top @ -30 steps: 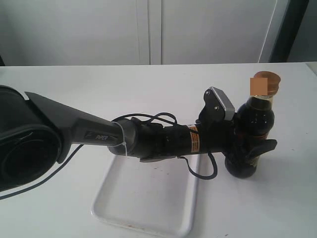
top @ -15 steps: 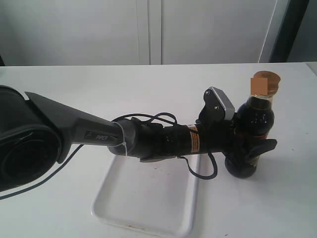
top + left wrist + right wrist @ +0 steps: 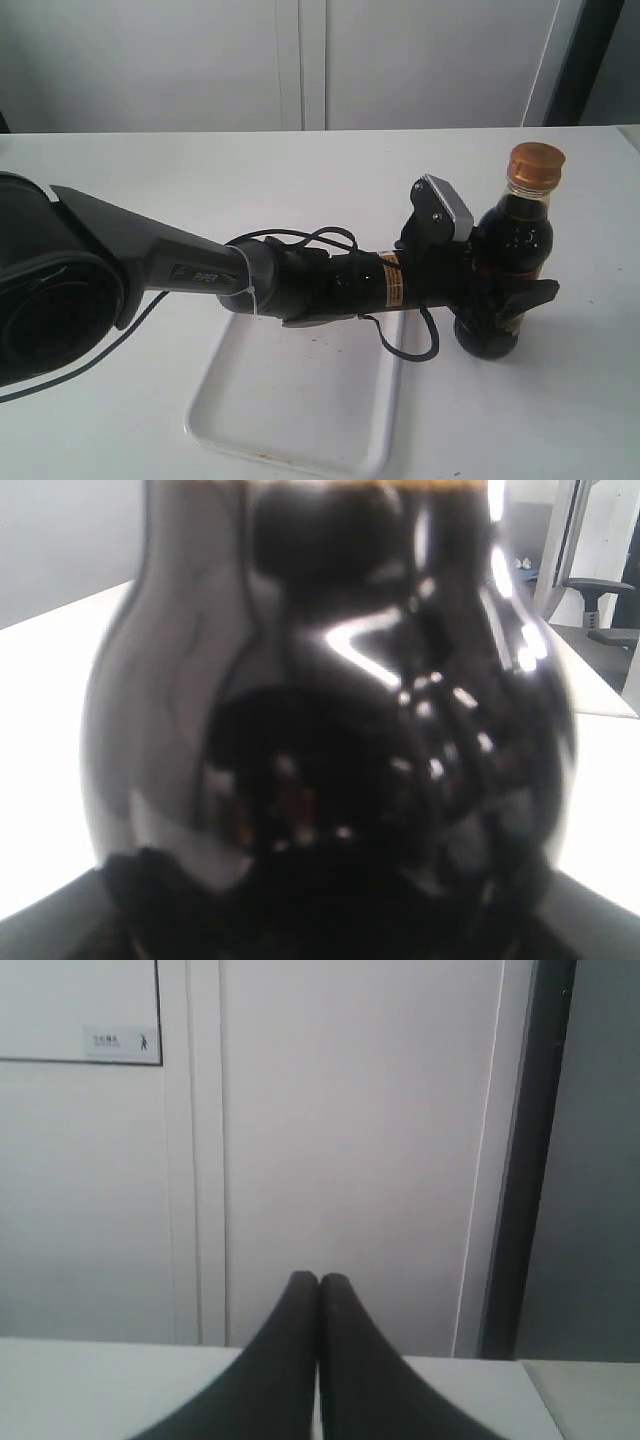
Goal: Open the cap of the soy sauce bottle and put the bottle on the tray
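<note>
We are seeing the bottle (image 3: 512, 235) standing on the table (image 3: 150, 180) just right of the tray (image 3: 300, 400), cap (image 3: 533, 165) on, the left gripper (image 3: 503, 302) pinching its belly. Only the right wrist view is showing the right gripper (image 3: 319, 1280), fingers pressed together.

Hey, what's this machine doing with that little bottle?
The left arm reaches over the flat white plastic tray, and its left tool is clamped around the lower body of the small clear bottle of dark soy sauce. The bottle stands upright on the white table, beside the tray and not on it. Its orange-brown ribbed cap is closed. The right tool is shut, holds nothing, and faces a white wall.
</note>
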